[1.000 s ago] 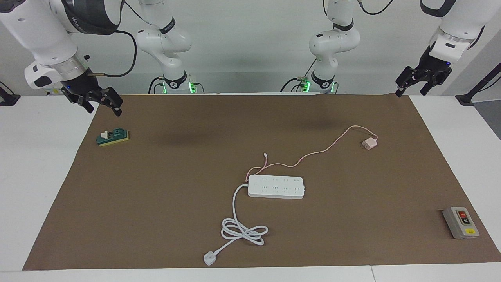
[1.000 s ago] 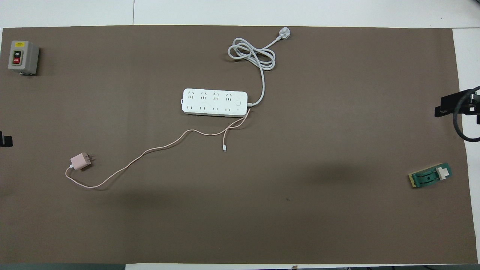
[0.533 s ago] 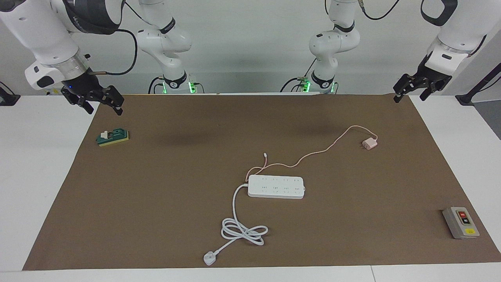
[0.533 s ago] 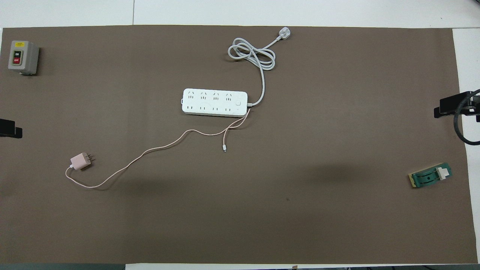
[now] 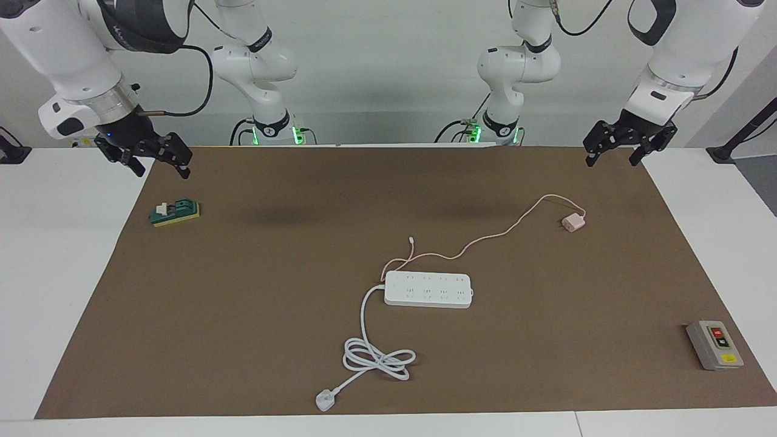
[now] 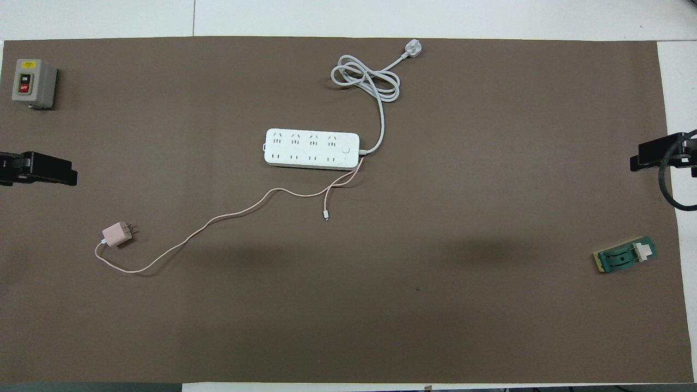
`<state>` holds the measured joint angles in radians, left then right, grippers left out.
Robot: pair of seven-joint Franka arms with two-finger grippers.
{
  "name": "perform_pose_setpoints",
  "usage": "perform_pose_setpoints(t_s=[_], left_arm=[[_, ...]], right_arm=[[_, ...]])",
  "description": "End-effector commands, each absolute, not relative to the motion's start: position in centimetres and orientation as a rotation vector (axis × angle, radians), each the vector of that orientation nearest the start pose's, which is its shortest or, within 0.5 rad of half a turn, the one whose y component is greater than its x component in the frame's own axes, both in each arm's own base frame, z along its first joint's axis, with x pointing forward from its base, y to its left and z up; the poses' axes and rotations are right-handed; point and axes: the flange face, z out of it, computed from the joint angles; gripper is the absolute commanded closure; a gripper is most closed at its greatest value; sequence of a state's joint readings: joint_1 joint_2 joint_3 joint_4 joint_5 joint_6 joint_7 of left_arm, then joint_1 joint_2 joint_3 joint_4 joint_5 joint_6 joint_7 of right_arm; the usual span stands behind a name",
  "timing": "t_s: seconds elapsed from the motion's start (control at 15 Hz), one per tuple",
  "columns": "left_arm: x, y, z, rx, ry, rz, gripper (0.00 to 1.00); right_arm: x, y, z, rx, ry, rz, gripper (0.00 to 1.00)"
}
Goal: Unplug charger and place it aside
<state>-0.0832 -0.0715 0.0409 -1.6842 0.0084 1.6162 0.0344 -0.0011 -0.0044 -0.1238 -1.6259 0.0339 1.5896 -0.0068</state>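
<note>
The pale pink charger [image 5: 572,223] [image 6: 117,234] lies on the brown mat toward the left arm's end, prongs bare and plugged into nothing. Its thin pink cable [image 5: 485,240] [image 6: 228,214] snakes over to the end of the white power strip [image 5: 427,289] [image 6: 312,148], which sits mid-mat with all sockets empty. My left gripper [image 5: 611,159] [image 6: 38,169] hangs open and empty over the mat's edge at the left arm's end, apart from the charger. My right gripper [image 5: 161,167] waits open and empty over the mat's edge at the right arm's end.
The strip's thick white cord [image 5: 379,358] lies coiled, ending in a white three-pin plug [image 5: 325,400] near the table's edge farthest from the robots. A grey on/off switch box [image 5: 714,345] stands at the left arm's end. A green knife switch [image 5: 175,212] lies below the right gripper.
My left gripper has swung from off the mat's edge inward over the mat, closer to the charger. The right gripper has barely shifted. Nothing on the mat moved.
</note>
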Motion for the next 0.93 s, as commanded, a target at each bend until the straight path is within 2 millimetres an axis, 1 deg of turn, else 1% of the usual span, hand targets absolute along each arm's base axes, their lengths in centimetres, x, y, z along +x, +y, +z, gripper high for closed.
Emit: perform_pose_setpoints(t_s=[0.0,0.13,0.27,0.33,0.4,0.73,0.87], left_arm=[[52.8,-3.3,60.9,-3.11,0.142,-0.015,0.0],[52.4,-3.8,60.6,-3.11,0.155,0.025,0.0],[52.0,-3.9,59.8,-3.109,0.156,0.053,0.0],[51.8,-4.0,59.9,-3.109,0.16,0.049,0.0],[51.7,-4.0,59.4,-3.108,0.161,0.065,0.0],[51.5,-4.0,59.7,-3.112,0.158,0.061,0.0],[51.5,-4.3,59.8,-3.147,0.152,0.073,0.0]], right_arm=[[55.1,-6.4,60.4,-3.098,0.147,0.031,0.0],[55.1,-6.5,60.4,-3.097,0.152,0.031,0.0],[55.1,-6.4,60.4,-3.098,0.15,0.031,0.0],[55.1,-6.4,60.4,-3.098,0.15,0.031,0.0],[55.1,-6.1,60.4,-3.098,0.143,0.031,0.0],[55.2,-5.9,60.4,-3.098,0.138,0.029,0.0],[55.2,-5.9,60.4,-3.098,0.135,0.031,0.0]])
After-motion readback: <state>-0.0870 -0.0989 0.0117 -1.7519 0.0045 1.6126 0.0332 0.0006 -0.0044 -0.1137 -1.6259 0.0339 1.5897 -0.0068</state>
